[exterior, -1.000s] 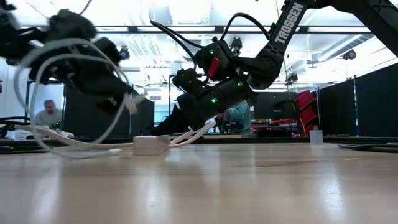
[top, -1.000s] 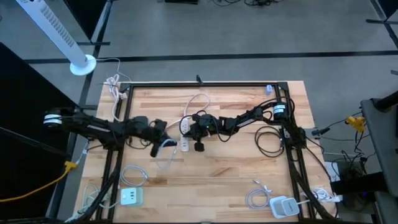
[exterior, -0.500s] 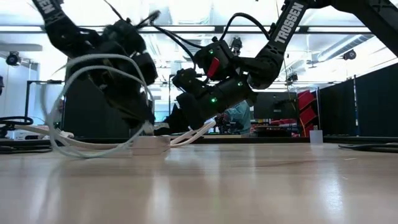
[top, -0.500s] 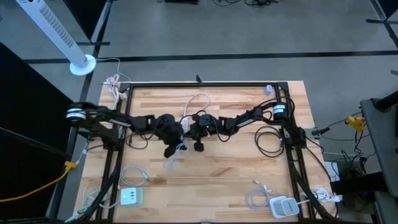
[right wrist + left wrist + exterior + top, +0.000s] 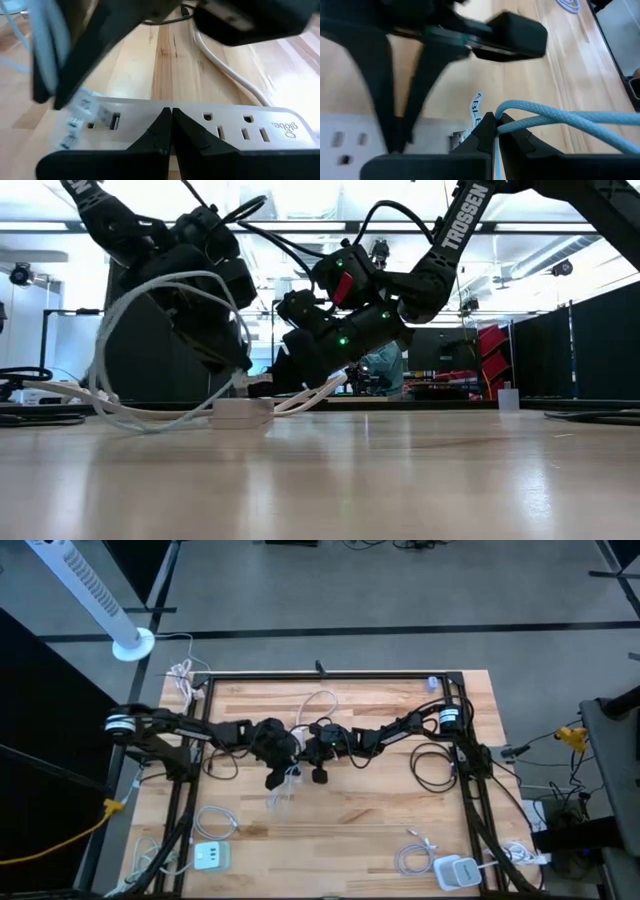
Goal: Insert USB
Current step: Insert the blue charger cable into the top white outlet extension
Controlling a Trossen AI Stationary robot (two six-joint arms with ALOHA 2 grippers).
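From above, we see the left pincer has swung in from the left since 1 second ago and now sits just beside the white power strip at mid-bench, its arm stretched across from the left edge. The right pincer has not moved, pressed shut against the strip.

At bench level, the left pincer tips steeply down over the strip, a loop of pale blue USB cable arcing from it.

In the left wrist view, the fingers are clamped together on the cable.

In the right wrist view, the USB plug is at the strip's port, tilted; whether it is seated we cannot tell.
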